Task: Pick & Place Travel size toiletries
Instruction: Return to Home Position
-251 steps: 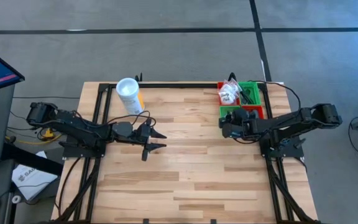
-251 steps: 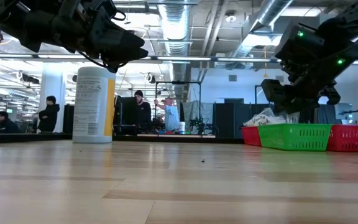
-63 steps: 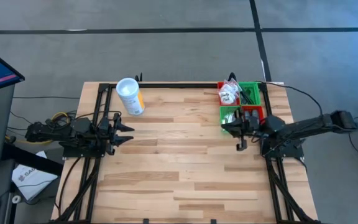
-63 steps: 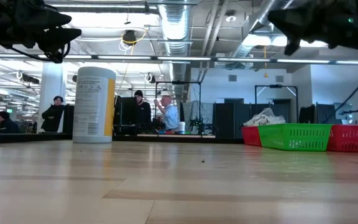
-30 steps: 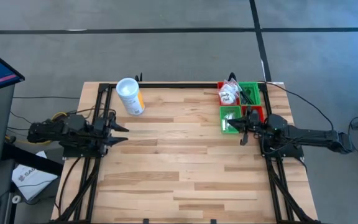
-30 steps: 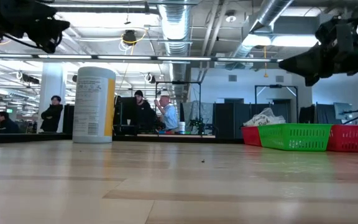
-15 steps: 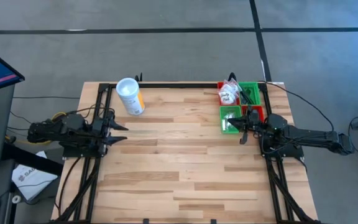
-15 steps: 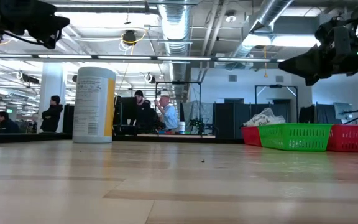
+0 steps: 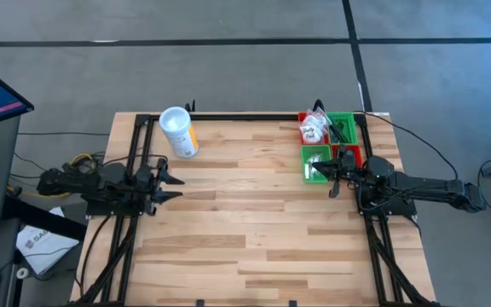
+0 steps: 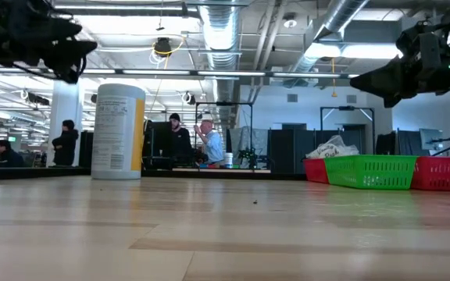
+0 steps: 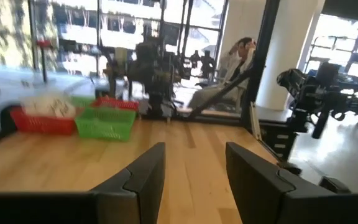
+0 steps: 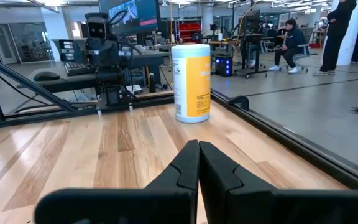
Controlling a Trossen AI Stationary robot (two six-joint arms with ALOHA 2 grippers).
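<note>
The travel size toiletries lie in bins at the table's far right. White clear-wrapped packets (image 9: 314, 130) fill a red bin (image 9: 303, 119), and dark little items (image 9: 341, 128) lie in a green bin (image 9: 352, 119). In the low view the packets (image 10: 334, 147) rise above the bins' rims. My left gripper (image 9: 177, 186) hovers open over the table's left part, pointing level toward the right, with nothing between its fingers (image 11: 194, 168). My right gripper (image 9: 334, 181) hangs shut and bare just near of the lower green bin (image 9: 315, 162), pointing left (image 12: 199, 155).
A white canister with a yellow label (image 9: 179, 132) stands upright at the far left and also shows as the canister (image 10: 118, 131) in the low view. A second red bin (image 9: 349, 155) sits beside the lower green one. Bare wood (image 9: 254, 222) spans the middle and near parts. People stand in the room beyond.
My left gripper has risen a little and moved toward the table's left edge, still open by the same gap. My right gripper has risen and shut.
</note>
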